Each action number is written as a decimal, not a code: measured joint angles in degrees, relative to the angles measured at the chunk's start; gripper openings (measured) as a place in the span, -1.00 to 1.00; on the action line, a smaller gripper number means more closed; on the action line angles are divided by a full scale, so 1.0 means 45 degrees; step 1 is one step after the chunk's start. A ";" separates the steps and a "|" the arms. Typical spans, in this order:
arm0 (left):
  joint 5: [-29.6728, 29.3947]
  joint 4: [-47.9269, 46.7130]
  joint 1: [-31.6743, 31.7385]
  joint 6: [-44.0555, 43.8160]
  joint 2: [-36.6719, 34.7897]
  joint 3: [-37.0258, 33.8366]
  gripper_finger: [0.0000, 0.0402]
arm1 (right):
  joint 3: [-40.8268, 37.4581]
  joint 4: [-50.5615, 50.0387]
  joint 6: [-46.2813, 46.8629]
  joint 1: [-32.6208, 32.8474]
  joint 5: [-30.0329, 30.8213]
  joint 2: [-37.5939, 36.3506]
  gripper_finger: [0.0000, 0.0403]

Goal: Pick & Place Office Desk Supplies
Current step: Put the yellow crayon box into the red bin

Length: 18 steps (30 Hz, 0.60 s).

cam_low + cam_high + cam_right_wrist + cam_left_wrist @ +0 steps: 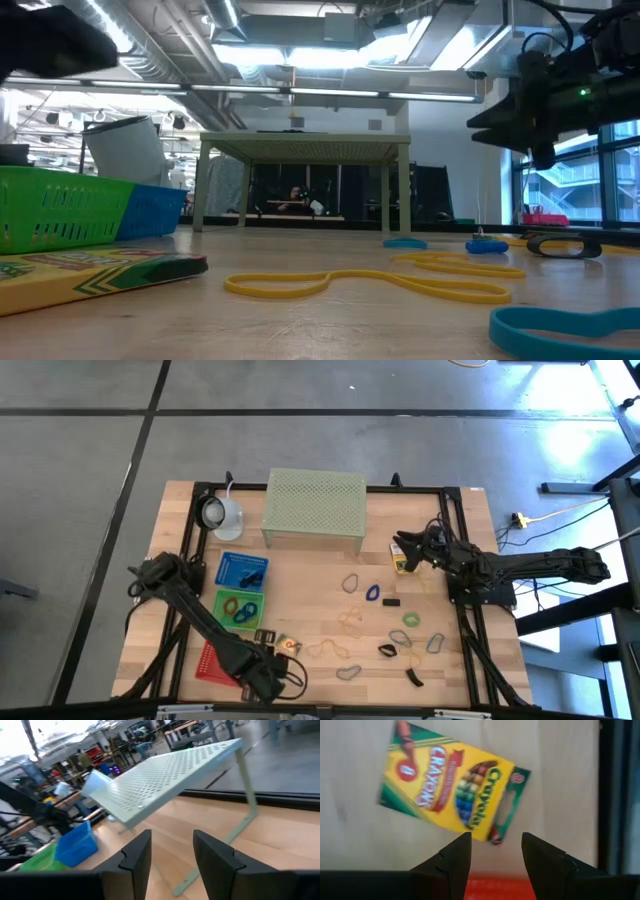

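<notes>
Holding loops: green tray (228, 600); blue tray (243, 571) contents unclear. Left tool (492, 851), right tool (172, 851) gaping, empty.

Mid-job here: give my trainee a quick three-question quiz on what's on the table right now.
1. True or false: the left gripper holds the crayon box.
2. Which basket holds rubber bands: A blue, B green, C red?
3. Fill in: the right gripper looks toward the pale green mesh ____.

Key: 1 false, its jaws stand open and empty above the box; 2 B; 3 stand.
</notes>
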 joint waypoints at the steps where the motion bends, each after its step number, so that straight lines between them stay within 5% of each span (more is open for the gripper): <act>1: 0.0108 0.0243 -0.0065 -0.0264 0.0044 -0.0002 -0.16 | 0.0000 0.0080 -0.0004 0.0000 -0.0123 0.0000 -0.27; 7: 0.0089 0.1917 -0.0596 -0.0139 0.0696 0.0007 -0.16 | 0.0000 0.0156 -0.0005 -0.0002 -0.0161 0.0000 -0.27; 18: -0.0168 0.1428 -0.0768 0.0795 0.1831 0.0337 -0.16 | 0.0000 -0.0306 0.0014 0.0000 -0.1078 0.0005 -0.27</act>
